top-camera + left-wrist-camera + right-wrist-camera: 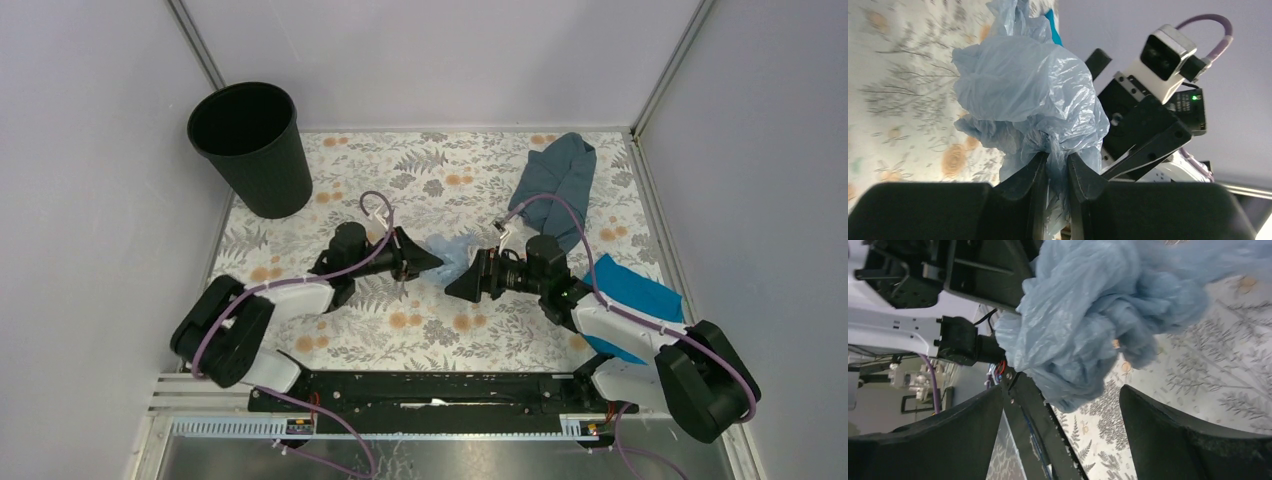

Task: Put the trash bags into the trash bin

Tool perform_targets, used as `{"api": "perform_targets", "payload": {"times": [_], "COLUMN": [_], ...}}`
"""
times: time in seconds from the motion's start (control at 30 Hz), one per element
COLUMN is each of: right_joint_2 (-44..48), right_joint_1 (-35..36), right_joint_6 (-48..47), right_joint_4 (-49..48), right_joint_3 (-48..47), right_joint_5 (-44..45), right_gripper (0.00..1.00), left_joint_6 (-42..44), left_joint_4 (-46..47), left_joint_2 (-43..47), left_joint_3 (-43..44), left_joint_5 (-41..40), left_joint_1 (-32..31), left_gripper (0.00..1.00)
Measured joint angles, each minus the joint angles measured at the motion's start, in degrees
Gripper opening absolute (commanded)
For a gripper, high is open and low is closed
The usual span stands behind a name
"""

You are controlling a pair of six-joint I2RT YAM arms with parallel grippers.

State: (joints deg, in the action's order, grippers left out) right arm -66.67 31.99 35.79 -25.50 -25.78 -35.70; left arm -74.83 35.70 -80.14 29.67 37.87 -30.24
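The pale light-blue trash bag [456,254] is bunched up between my two grippers at the middle of the table. My left gripper [432,262] is shut on a gathered part of the bag [1028,95], which bulges out past its fingers [1032,175]. My right gripper [462,288] is open just right of the bag, with the crumpled bag [1088,315] in front of its spread fingers [1173,430] and not held. The black ribbed trash bin [252,148] stands upright and empty-looking at the table's far left corner.
A dull grey-blue cloth [556,180] lies at the far right. A bright blue cloth [632,300] lies under my right arm at the near right. Grey walls close the table on three sides.
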Motion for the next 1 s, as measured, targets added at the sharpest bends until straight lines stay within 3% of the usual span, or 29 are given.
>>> {"api": "perform_targets", "payload": {"times": [0.13, 0.23, 0.33, 0.37, 0.43, 0.6, 0.67, 0.77, 0.83, 0.87, 1.0], "right_joint_2": [0.0, 1.8, 5.2, 6.0, 6.9, 8.4, 8.4, 8.3, 8.3, 8.3, 8.2], "right_joint_1": [1.7, 1.7, 1.7, 1.7, 1.7, 1.7, 1.7, 1.7, 1.7, 1.7, 1.7], "right_joint_6": [2.7, 2.6, 2.2, 1.9, 1.0, 0.0, 0.0, 0.8, 1.5, 1.8, 2.3], "right_joint_4": [-5.1, -4.7, -4.5, -4.0, -2.1, 3.0, 4.3, 4.6, 4.4, 4.4, 4.4], "right_joint_3": [3.4, 4.1, 5.4, 5.7, 5.8, 5.8, 5.8, 5.8, 5.8, 5.8, 5.7], "right_joint_5": [0.6, 2.6, 5.0, 5.4, 6.7, 8.6, 8.6, 7.9, 7.7, 7.7, 7.4], "right_gripper": [0.61, 0.34, 0.12, 0.01, 0.0, 0.0, 0.0, 0.0, 0.0, 0.0, 0.05], "left_joint_6": [-4.8, -5.9, -4.0, -2.8, -0.1, 7.5, 9.5, 11.0, 11.4, 11.5, 10.7], "left_joint_4": [10.6, 15.1, 14.2, 13.1, 9.9, 1.1, -0.7, -1.4, -1.4, -1.4, 0.5], "left_joint_2": [-4.7, -5.3, -3.8, -2.8, 0.4, 7.5, 7.6, 6.0, 4.2, 3.5, 1.5], "left_joint_3": [-2.7, -5.4, -6.8, -7.1, -7.7, -7.4, -7.1, -7.1, -7.1, -7.1, -7.2], "left_joint_5": [1.3, 2.0, 2.4, 2.5, 2.4, 2.1, 2.2, 2.9, 3.1, 2.9, 2.9], "left_joint_1": [-1.2, -1.2, -0.5, -0.2, 1.1, 3.1, 3.1, 3.0, 2.4, 1.8, -1.7], "left_gripper": [0.29, 0.3, 0.4, 0.45, 0.52, 0.55, 0.64, 0.85, 0.91, 0.88, 0.42]}}
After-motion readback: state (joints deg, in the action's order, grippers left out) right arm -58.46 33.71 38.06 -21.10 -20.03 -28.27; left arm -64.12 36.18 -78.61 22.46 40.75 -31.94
